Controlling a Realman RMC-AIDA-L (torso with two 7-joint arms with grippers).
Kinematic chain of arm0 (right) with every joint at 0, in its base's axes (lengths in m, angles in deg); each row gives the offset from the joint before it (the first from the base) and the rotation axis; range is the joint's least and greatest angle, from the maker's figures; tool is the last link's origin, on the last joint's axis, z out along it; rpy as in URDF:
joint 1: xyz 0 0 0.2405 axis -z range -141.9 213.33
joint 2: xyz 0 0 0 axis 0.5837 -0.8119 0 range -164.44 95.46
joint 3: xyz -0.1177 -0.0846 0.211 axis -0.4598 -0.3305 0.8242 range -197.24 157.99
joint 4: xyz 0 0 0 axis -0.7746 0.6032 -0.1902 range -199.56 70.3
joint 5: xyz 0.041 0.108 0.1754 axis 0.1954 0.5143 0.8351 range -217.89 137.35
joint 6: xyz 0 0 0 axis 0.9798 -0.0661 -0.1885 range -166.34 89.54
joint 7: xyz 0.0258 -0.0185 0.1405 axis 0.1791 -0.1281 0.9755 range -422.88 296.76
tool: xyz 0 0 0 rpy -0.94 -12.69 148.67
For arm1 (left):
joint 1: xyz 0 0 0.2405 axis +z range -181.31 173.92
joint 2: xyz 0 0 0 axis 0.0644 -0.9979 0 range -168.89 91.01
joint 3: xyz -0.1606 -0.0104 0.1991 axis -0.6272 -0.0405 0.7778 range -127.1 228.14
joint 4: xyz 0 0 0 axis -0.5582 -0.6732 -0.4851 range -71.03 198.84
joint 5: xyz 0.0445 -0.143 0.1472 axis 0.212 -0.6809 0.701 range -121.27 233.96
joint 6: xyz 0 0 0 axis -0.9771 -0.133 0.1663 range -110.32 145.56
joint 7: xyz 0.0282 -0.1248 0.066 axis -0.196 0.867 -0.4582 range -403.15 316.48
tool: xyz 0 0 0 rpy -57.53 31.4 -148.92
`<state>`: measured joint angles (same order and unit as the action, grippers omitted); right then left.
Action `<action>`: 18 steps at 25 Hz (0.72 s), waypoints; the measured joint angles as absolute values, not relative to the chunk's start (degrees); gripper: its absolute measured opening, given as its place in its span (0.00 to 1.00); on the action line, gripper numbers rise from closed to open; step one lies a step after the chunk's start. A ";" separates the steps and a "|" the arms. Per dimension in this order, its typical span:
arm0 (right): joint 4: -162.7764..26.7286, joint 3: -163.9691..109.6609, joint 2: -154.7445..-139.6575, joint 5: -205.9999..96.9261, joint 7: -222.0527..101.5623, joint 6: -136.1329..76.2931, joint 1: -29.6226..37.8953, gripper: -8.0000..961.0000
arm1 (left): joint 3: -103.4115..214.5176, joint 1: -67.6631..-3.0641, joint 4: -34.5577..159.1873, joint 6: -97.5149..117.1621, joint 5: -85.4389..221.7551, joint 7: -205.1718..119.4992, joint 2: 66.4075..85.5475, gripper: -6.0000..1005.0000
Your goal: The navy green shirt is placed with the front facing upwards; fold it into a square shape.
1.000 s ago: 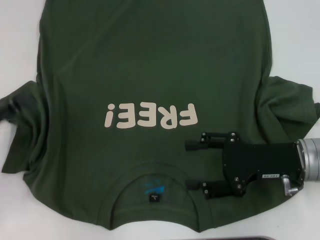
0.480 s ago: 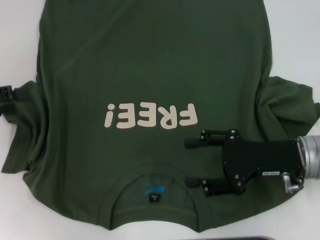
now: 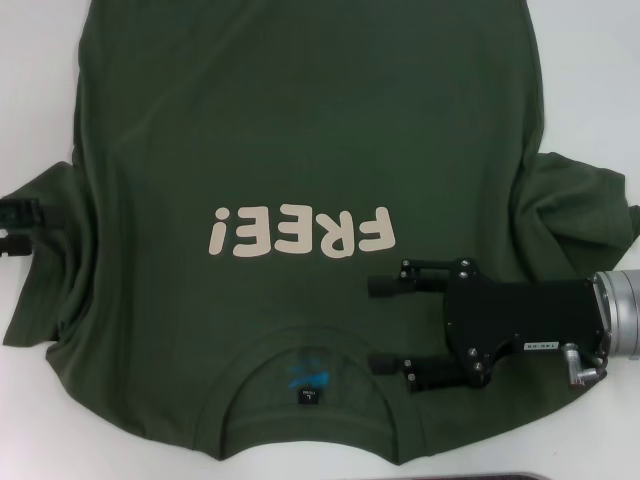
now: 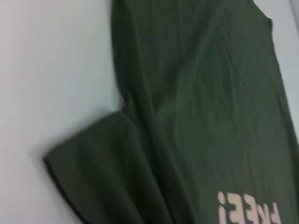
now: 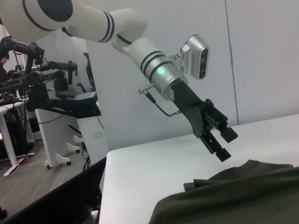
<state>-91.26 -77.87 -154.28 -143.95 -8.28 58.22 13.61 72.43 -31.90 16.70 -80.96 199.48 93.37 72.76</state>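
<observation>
Table (image 3: pixel 600 70): white, covered over most of its middle by the garment.
Navy green shirt (image 3: pixel 300 130): laid flat, front up, collar toward the robot, "FREE!" lettering (image 3: pixel 298 232) seen upside down in the head view; both sleeves are rumpled at the sides.
Right gripper (image 3: pixel 385 325): held over the shirt's shoulder just beside the collar, fingers spread apart, nothing pinched.
Left gripper (image 5: pixel 224 144): raised above the left sleeve's edge, fingers parted, nothing gripped.
</observation>
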 joint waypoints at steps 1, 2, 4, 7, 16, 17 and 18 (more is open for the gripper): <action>-91.27 -77.85 -154.28 -143.94 -8.27 58.22 13.59 0.84 | 72.49 -31.90 16.70 -80.39 199.52 93.44 72.81 0.84; -91.26 -77.83 -154.28 -143.94 -8.27 58.22 13.57 0.84 | 72.59 -31.91 16.73 -79.74 199.67 93.55 72.86 0.84; -91.26 -77.81 -154.28 -143.94 -8.26 58.20 13.55 0.84 | 72.75 -31.92 17.11 -78.31 199.93 93.84 72.90 0.84; -91.26 -77.75 -154.28 -143.94 -8.25 58.18 13.55 0.84 | 72.79 -31.93 18.48 -76.32 200.11 94.36 72.70 0.84; -91.26 -77.72 -154.28 -143.95 -8.14 58.24 13.57 0.84 | 72.99 -32.01 19.61 -73.10 200.54 95.49 72.68 0.83; -91.26 -77.71 -154.28 -143.96 -8.13 58.25 13.56 0.84 | 73.00 -32.05 19.89 -72.85 200.97 95.61 72.61 0.83; -91.26 -77.71 -154.28 -143.96 -8.13 58.26 13.56 0.84 | 73.00 -32.17 20.09 -72.58 201.72 95.74 72.56 0.83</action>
